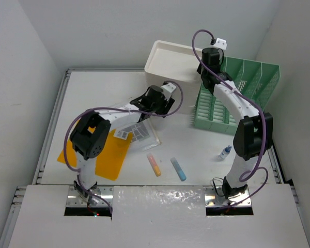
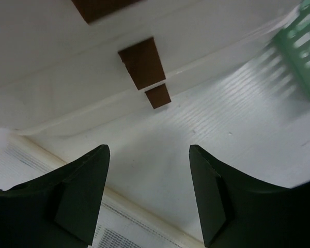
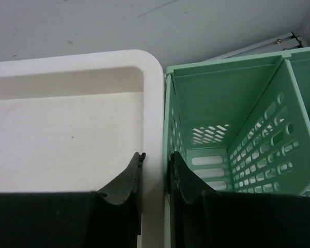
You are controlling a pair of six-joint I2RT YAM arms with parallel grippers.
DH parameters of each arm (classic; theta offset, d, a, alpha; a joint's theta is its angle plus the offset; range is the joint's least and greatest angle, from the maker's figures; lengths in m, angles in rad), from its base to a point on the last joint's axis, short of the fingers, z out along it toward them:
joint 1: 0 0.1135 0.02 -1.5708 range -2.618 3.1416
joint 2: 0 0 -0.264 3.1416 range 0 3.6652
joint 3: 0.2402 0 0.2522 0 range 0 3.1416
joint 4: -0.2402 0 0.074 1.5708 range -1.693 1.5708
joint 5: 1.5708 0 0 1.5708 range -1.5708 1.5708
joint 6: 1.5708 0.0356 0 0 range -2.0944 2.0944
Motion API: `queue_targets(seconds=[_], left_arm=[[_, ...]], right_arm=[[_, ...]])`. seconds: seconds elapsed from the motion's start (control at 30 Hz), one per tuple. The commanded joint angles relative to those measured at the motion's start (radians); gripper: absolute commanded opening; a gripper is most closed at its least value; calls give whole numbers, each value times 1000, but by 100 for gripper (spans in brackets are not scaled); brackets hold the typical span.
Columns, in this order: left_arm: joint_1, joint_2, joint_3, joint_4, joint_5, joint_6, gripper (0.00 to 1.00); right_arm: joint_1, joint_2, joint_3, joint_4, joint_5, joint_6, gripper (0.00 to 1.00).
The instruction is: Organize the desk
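The white desk (image 1: 93,93) holds an orange folder (image 1: 106,155), a clear sleeve of printed papers (image 1: 137,129), an orange marker (image 1: 154,164), a blue marker (image 1: 178,169) and a small bottle (image 1: 226,152). My left gripper (image 1: 163,109) is open and empty (image 2: 150,196), low over the sleeve's far edge (image 2: 119,232), facing the front of the white drawer box (image 2: 142,62). My right gripper (image 1: 209,64) straddles the seam at the back: one finger inside the white box's top tray (image 3: 67,129), the other inside the green rack (image 3: 222,98), closed (image 3: 155,165) on the box rim and rack wall.
The white drawer box (image 1: 170,62) and the green slotted rack (image 1: 248,82) stand side by side at the back right, touching. Metal rails run along the desk's left and far edges. Walls close in on three sides.
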Motion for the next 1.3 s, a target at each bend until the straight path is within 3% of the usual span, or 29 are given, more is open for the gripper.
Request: queue_targets(seconds=[0.0,0.47,0.9,1.07,1.17,1.2,1.27], left_arm=[[-10,15,88,104,-70,-45,62],[-27,121,148,260,-239,-128,63],[-25,175,257,231,-226,-157,54],[-25,193,278,233,-234,-130,32],[-25,204,291,229,-234,-125,12],[-25,209,297,225,-233,-123,0],[-24,202,300,222,-226,-117,0]], right_arm=[[48,-13,-6,-65,-71,63,0],[48,-51,-89,26,-57,63,0],[48,-74,-120,44,-71,54,0],[50,-68,-120,44,-76,49,0],[48,-65,-121,44,-77,49,0],[48,-63,-121,43,-79,52,0],[50,-62,-123,44,-72,55,0]])
